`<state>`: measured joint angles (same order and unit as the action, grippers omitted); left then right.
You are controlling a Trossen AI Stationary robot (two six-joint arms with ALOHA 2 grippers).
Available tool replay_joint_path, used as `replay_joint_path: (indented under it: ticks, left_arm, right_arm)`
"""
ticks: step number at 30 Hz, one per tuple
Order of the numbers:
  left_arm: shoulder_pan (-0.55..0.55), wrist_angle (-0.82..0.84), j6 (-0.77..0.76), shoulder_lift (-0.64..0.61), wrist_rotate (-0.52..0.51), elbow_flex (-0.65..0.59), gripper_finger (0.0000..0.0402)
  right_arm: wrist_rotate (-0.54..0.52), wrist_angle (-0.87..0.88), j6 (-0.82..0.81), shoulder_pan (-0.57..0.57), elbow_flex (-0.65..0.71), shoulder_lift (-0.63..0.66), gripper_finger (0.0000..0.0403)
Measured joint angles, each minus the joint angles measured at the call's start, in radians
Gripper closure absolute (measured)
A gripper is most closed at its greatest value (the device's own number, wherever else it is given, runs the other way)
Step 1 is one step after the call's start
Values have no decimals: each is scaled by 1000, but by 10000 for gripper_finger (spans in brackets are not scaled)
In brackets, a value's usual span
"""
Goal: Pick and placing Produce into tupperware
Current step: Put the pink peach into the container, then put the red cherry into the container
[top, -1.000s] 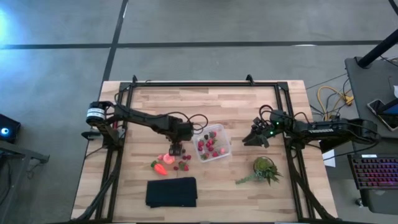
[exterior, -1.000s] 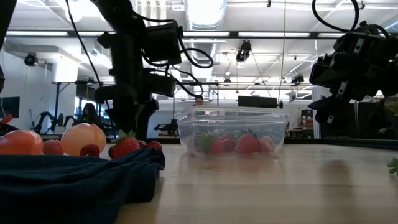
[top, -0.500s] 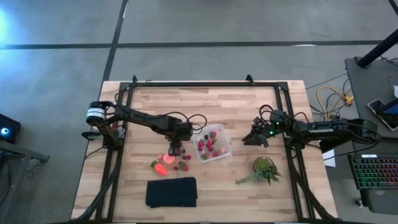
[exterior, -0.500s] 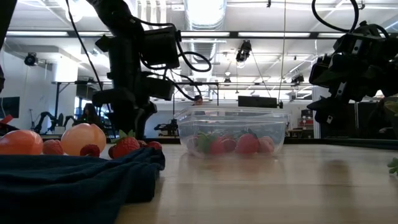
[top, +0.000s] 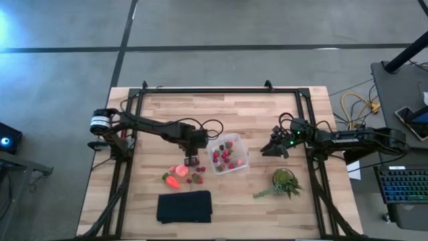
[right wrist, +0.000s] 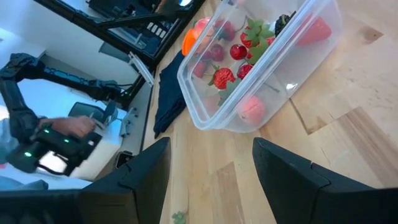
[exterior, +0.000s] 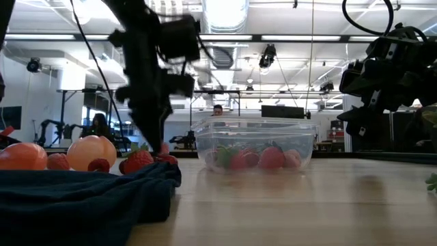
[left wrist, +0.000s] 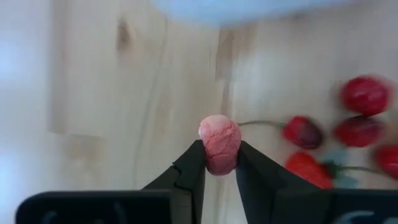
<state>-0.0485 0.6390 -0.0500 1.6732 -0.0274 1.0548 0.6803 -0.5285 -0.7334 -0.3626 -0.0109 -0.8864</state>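
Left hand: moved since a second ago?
Yes. In the high view the left hand has shifted slightly toward the tupperware, now shut on a pink piece.

We count one clear tupperware [top: 228, 154], one black mat [top: 184, 207], one leafy plant [top: 283, 182], and two robot arms over the table.

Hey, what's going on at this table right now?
A two-armed robot is moving produce into a clear tub. The left hand is shut on a small pink piece, just beside the tub and above the loose red pieces on the table. Several pieces already lie in the tub. The right hand waits open on the tub's other side, holding nothing. A leafy plant and a dark cloth lie nearby.
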Motion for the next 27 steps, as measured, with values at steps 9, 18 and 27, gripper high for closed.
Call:
replay_joint_path:
  ticks: [9, 18, 27]
  left_arm:
    - [4, -70, -75, -230, -24, 88, 346]
    - [5, -301, -185, -91, 105, 134, 309]
    - [7, -93, -308, 25, 112, 253, 210]
  right_arm:
    - [-1, -2, 6, 0, 0, -1, 184]
    - [-1, 0, 9, 0, 0, -1, 184]
    - [0, 1, -5, 0, 0, 0, 184]
